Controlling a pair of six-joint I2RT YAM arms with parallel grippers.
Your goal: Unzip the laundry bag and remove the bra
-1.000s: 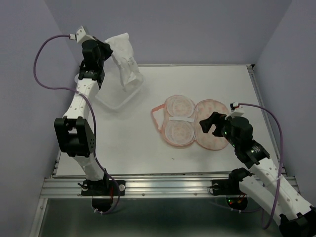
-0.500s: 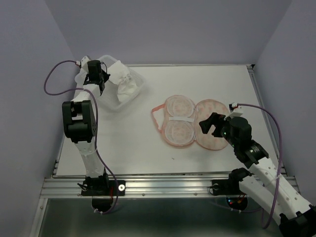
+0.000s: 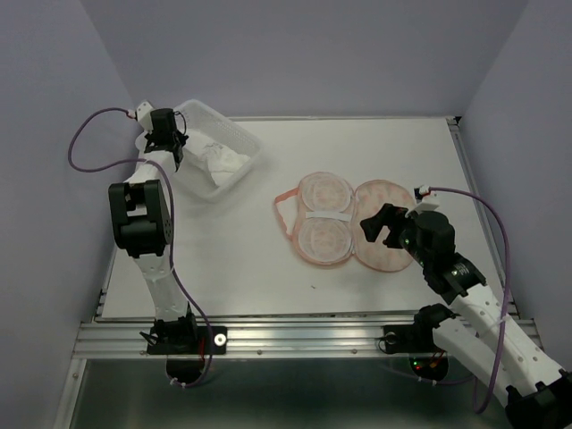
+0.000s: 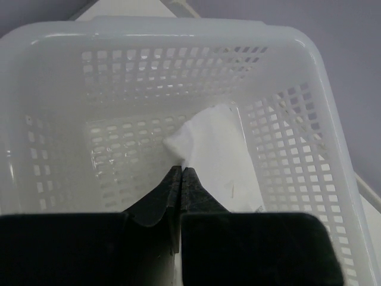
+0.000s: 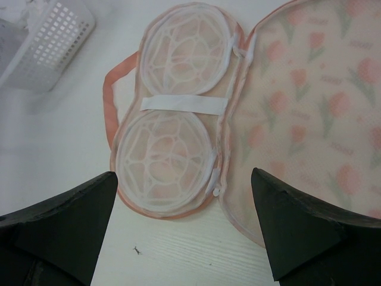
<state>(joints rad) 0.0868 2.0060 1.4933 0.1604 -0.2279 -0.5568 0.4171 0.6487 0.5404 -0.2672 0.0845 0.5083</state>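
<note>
Top external view is showing the laundry bag (image 3: 332, 239) lying unzipped and spread flat on the table (image 3: 223, 259), a little toward 3 o'clock from the middle. Its two peanut-shaped halves are sitting side by side. The half toward 9 o'clock is showing two white mesh rounds joined by a white strap, and the half toward 3 o'clock is showing a peach lining with orange-red flowers. A thin pink loop (image 3: 281, 214) is sticking out from the bag's 9 o'clock edge.

The bra (image 3: 219, 161) is lying well apart from the bag, inside a white basket (image 3: 234, 128) at the table's 10 o'clock corner.

The left gripper (image 3: 172, 143) is reaching down into that basket. In the left wrist view, the left gripper (image 4: 181, 173) is pressing its jaws together, and a corner of the bra (image 4: 217, 152) is rising to meet the tips. It seems to be pinching that corner, though the contact is partly hidden. The perforated walls of the basket (image 4: 178, 27) are enclosing both.

The right gripper (image 3: 380, 228) is hovering over the bag's 4 o'clock part with jaws spread wide, gripping nothing. In the right wrist view, the right gripper (image 5: 183, 179) is framing the laundry bag (image 5: 238, 119) and its loop (image 5: 110, 104) between the two dark fingers.
</note>
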